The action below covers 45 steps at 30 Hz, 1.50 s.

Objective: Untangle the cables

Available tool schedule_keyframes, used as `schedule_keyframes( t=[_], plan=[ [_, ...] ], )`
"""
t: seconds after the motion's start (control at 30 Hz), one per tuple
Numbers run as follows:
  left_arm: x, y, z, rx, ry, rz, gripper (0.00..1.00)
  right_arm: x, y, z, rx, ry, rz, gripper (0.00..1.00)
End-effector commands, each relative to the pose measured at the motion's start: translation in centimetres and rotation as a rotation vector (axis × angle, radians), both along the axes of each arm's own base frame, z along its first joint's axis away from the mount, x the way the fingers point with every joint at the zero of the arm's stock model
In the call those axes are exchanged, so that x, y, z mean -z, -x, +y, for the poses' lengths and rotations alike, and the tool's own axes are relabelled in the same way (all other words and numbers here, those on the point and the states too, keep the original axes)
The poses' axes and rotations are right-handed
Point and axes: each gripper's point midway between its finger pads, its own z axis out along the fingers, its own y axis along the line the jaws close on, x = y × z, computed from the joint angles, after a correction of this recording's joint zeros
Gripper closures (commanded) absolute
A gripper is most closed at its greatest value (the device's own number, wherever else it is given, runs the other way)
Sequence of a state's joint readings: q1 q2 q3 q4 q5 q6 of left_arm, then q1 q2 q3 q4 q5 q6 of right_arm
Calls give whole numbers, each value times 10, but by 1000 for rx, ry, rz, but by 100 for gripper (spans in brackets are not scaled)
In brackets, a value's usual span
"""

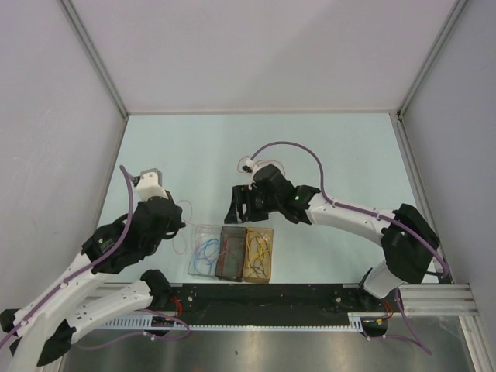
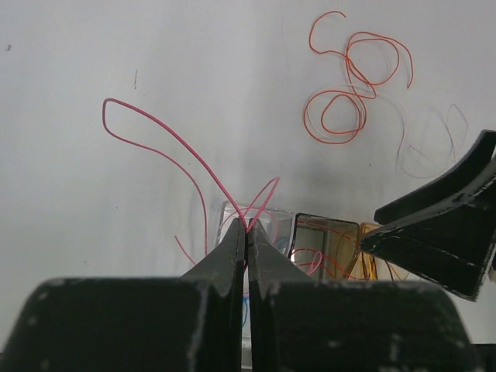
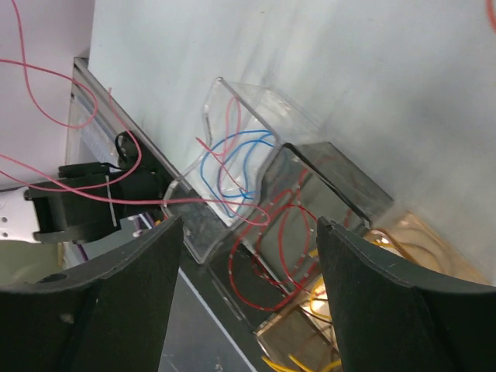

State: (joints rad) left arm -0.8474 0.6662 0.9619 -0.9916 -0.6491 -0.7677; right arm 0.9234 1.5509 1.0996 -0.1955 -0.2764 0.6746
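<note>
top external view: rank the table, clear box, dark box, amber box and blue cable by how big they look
1. table, by far.
2. clear box, dark box, amber box: look alike, not ranked.
3. blue cable, thin loops in the clear box.

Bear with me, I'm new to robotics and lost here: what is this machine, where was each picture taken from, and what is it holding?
Two robot arms are bolted at the near edge of a pale table. The overhead picture looks down on both. The other two come from a camera on each wrist, looking past that arm's own fingers. The left hand is shut, pinching a thin red wire. The right hand is open and empty above three small boxes: clear with a blue wire, smoky with a second red wire, amber with yellow wire. A looped orange wire lies loose on the table.
</note>
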Motion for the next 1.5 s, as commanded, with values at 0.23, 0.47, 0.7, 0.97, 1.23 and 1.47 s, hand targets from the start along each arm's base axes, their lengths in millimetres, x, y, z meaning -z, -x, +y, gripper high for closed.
schedule_keyframes(
  t=[0.23, 0.47, 0.7, 0.97, 1.23, 1.47],
  plan=[
    [-37, 6, 14, 21, -8, -63, 100, -33, 11, 70, -73, -171, 4, 36],
    [-44, 9, 20, 14, -12, -80, 100, -27, 32, 89, -125, -180, 40, 65],
    [-43, 8, 26, -3, -43, -80, 100, -18, 60, 101, -162, -163, 67, 83],
    [-20, 3, 9, 41, -43, -42, 100, 12, 93, 118, -209, -122, 107, 91],
    [13, 1, -24, 158, -24, 21, 100, 44, 95, 110, -178, -14, 116, 94],
    [45, -2, -52, 222, 19, 83, 100, 47, 58, 71, -55, 122, 49, 84]
  ],
)
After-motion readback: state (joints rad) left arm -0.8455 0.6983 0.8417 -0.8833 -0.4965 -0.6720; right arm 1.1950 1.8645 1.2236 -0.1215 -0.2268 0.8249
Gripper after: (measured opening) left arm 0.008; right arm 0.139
